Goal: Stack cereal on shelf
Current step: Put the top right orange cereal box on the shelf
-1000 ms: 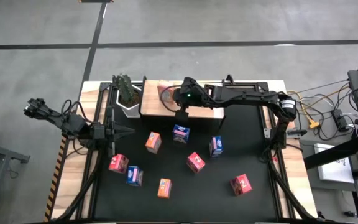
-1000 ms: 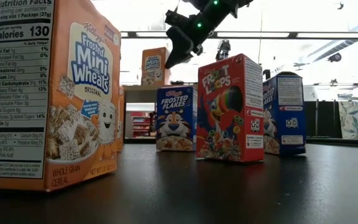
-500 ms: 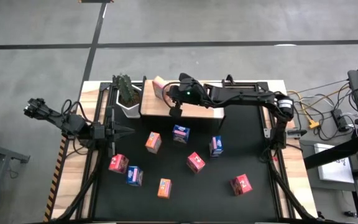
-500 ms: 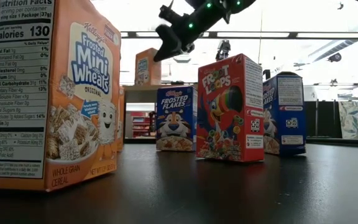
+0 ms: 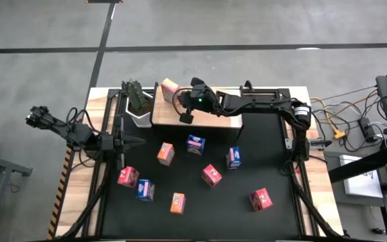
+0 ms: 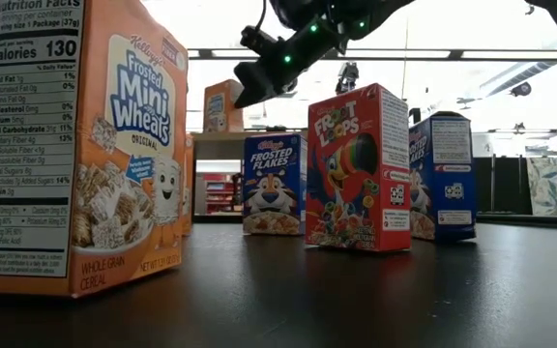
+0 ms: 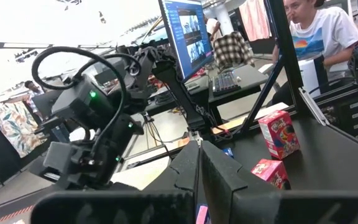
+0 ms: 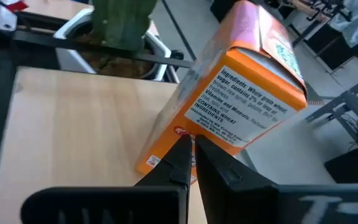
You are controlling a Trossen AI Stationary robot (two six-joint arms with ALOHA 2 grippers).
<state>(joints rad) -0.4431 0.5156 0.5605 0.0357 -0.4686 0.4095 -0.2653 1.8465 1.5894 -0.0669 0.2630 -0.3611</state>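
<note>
Overhead sight of a worktop [image 5: 200, 212] covered by a black mat, with a raised light wooden shelf [image 5: 220, 121] along its far edge as the landmark. Right end effector [image 5: 185, 117] hangs over the shelf's left half, its fingers pressed together with nothing between them. Its fingertips [image 8: 188, 160] meet the lower edge of an orange cereal box [image 5: 170, 89] — the box stands tilted at the shelf's far left corner, leaning away from the arm. A green potted plant [image 5: 138, 101] sits just beside the shelf's left end.

Eight more small cereal boxes lie scattered on the mat in front of the shelf: an orange one [image 5: 166, 153] and a blue one [image 5: 195, 144] nearest it, a blue one [image 5: 234, 157] near its right end, pink-red ones [image 5: 211, 175] and others farther out.

Left end effector [image 5: 137, 141] rests well to the left of the shelf, low over the mat's left edge, its fingers [image 7: 219, 177] shut and empty.
</note>
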